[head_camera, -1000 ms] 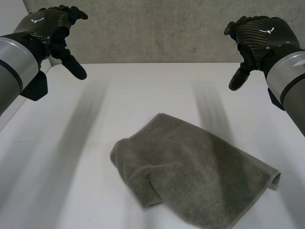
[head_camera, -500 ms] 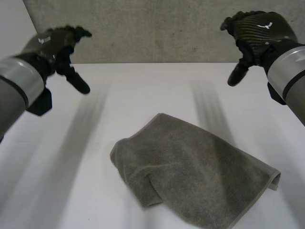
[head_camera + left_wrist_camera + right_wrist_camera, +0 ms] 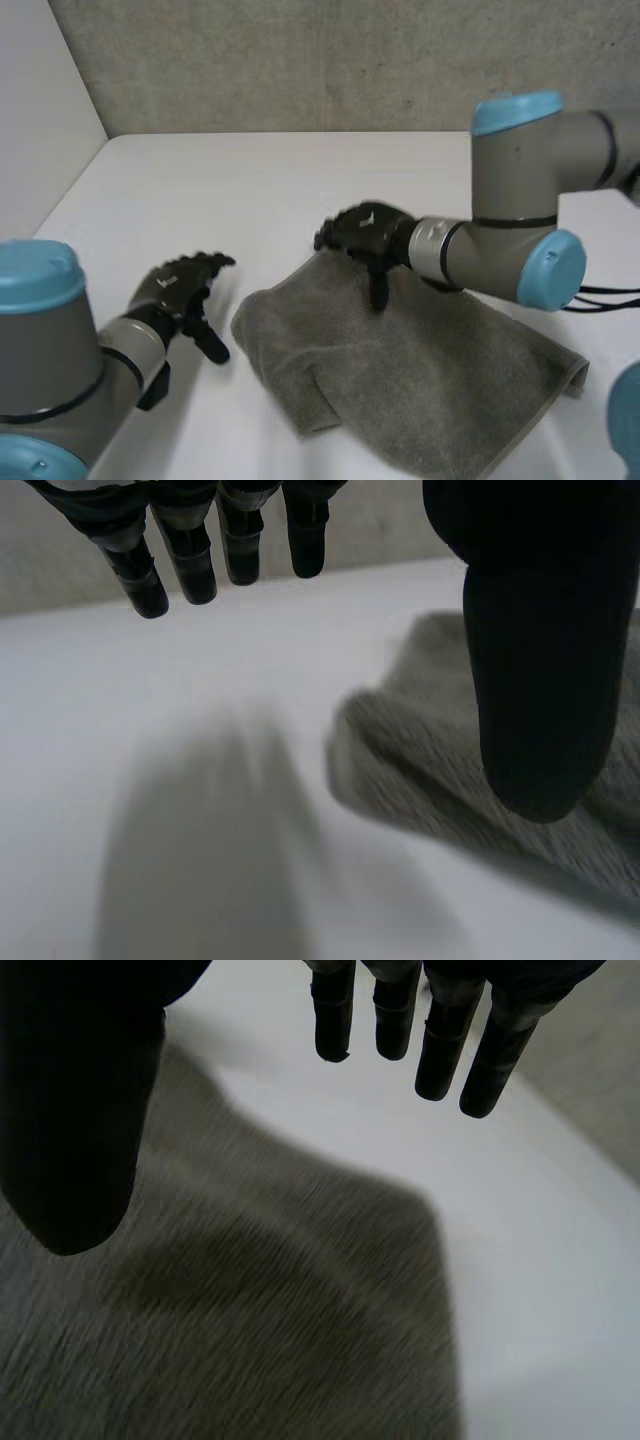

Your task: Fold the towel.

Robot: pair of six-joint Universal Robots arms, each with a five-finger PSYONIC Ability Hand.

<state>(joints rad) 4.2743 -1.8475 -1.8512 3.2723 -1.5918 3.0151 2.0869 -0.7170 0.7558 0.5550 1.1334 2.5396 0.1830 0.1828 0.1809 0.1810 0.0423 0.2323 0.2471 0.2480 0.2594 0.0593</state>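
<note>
Head view: lowered since a second ago, left hand (image 3: 180, 292) to lower left over bare desk (image 3: 250, 190), right hand (image 3: 365, 238) to centre over the upper corner of the towel (image 3: 420, 370). Grey, rumpled, partly doubled over, unmoved at lower centre-right.
Left wrist view: fingers (image 3: 235, 540) straight, released, grasping nothing; rounded towel fold beside the thumb.
Right wrist view: fingers (image 3: 335, 1010) straight, released, above the weave near that corner.

White table (image 3: 250, 190); grey wall (image 3: 300, 70) behind it.

Towel (image 3: 420, 370) nubby matt terry cloth, table (image 3: 250, 190) smooth white, wall (image 3: 300, 60) rough concrete
</note>
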